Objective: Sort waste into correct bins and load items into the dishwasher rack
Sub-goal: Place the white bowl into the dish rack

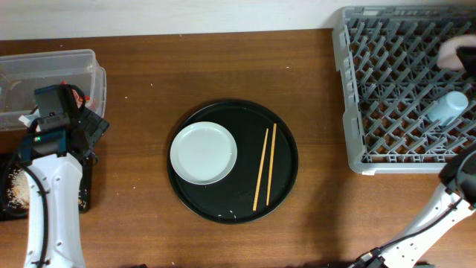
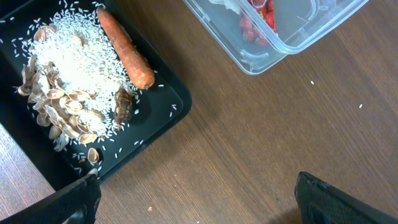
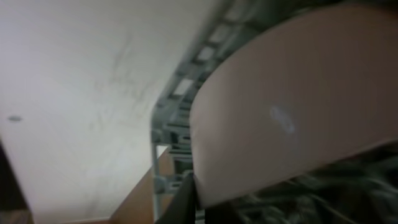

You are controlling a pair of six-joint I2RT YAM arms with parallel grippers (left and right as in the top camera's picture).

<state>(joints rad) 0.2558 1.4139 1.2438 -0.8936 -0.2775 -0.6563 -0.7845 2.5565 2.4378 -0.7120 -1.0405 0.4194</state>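
Note:
My left gripper (image 2: pixel 196 193) is open and empty over bare wood between the bins. The shallow black tray (image 2: pixel 163 118) holds rice (image 2: pixel 74 62), beige scraps (image 2: pixel 62 115), an orange carrot (image 2: pixel 124 46) and a small dark scrap (image 2: pixel 123 107). The clear tub (image 2: pixel 292 38) holds a red wrapper (image 2: pixel 258 18). My right gripper (image 3: pixel 193 186) is shut on the rim of the white bowl (image 3: pixel 292 106), over the grey dishwasher rack (image 1: pixel 387 89). A light-blue cup (image 1: pixel 448 108) lies in the rack. The white plate (image 1: pixel 203 152) and two chopsticks (image 1: pixel 265 165) rest on the round black tray (image 1: pixel 286 160).
The left arm (image 1: pixel 52 201) reaches up from the bottom left over the black bin. The right arm (image 1: pixel 431 216) rises from the bottom right. A pale wall runs along the table's far edge.

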